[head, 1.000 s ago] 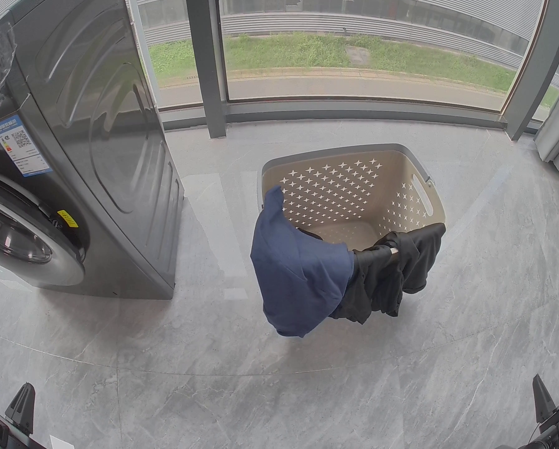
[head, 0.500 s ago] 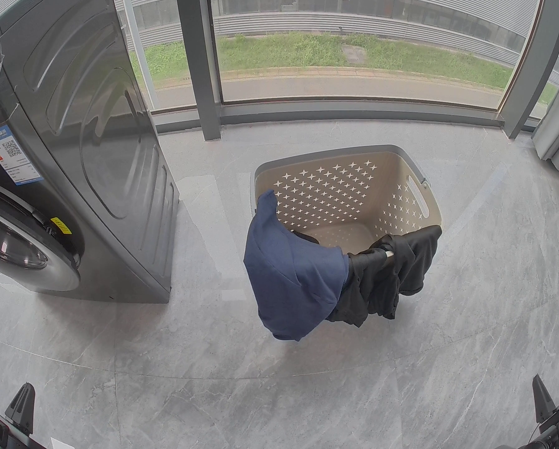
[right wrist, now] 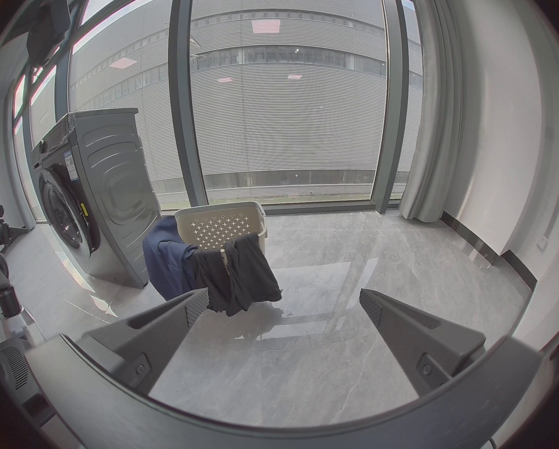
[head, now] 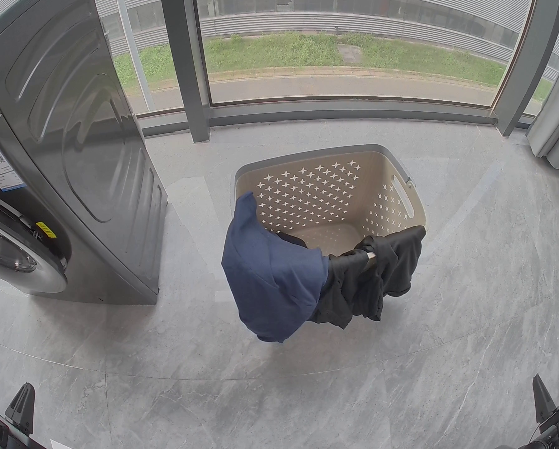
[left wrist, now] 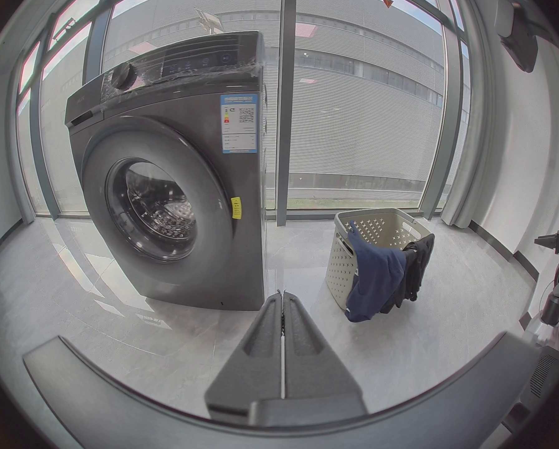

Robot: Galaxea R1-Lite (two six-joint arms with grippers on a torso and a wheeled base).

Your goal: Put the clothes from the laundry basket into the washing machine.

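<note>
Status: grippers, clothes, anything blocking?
Left gripper shut, right gripper open, both low, holding nothing. Blue garment and black garment draped over basket near rim. Washer door looks ajar.

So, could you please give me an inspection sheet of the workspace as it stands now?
Surface: glossy pale grey tiled floor.
Job's things: beige star-perforated plastic laundry basket stands on the floor to the right of the dark grey front-loading washing machine, whose round glass door looks ajar. A dark blue garment and a black garment hang over the basket's near rim, touching each other.
Clutter: nothing seen.
Hands: left hand shut and empty; right hand open and empty; both are low, well short of the basket.
Cables: nothing seen.
Surroundings: tall framed window behind the basket; pale curtain at the right.
</note>
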